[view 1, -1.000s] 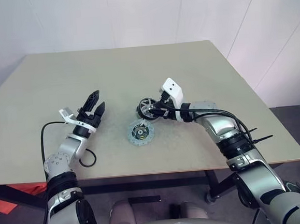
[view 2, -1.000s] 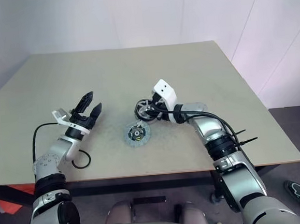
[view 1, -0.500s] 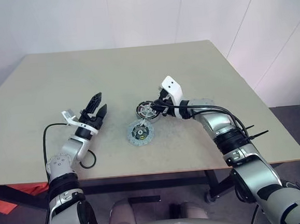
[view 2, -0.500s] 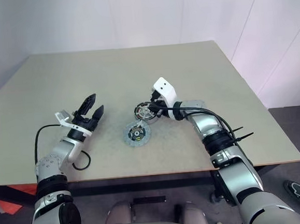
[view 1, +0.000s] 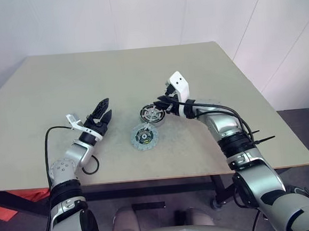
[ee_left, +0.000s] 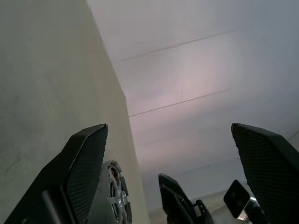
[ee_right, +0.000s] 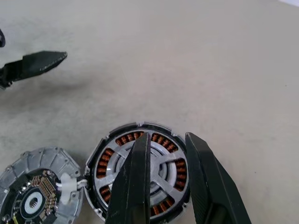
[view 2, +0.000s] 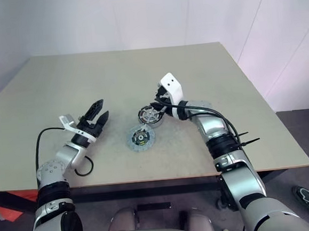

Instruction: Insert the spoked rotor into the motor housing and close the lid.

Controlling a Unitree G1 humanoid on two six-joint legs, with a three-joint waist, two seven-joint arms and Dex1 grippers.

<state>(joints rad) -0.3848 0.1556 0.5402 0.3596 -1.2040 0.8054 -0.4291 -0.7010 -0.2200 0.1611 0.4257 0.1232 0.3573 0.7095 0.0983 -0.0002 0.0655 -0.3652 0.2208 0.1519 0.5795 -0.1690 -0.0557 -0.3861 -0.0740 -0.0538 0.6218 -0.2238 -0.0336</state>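
Beige rectangular worktop [view 1: 61,90], matt surface, carrying two round motor parts near its middle.

Motor housing [ee_right: 140,175]: thick dark round puck lying flat on the worktop, coppery-brown windings showing between pale silvery spokes; the spoked rotor [ee_right: 164,169] appears seated within it, silver arms radiating from the hub. Position: directly beneath the fingertips of the right gripper [ee_right: 166,142].

Lid [view 1: 144,137]: flat thin round disc, pale bluish-silver ribbed rim, dark centre with small white marks. Lies flat on the worktop just beside the housing, on the side nearer the robot; the two rims look to touch in the right wrist view. It sits between the two grippers, closer to the right one.

Right gripper: two black fingers, narrowly parted, tips over the housing's spoked top. Whether the tips press the part or clasp anything, I cannot tell.

Left gripper [view 1: 103,109]: two black fingers spread wide, holding nothing, raised above the worktop and well apart from the lid, pointing toward the parts.

Black cable [view 1: 50,135]: looped beside the left forearm.
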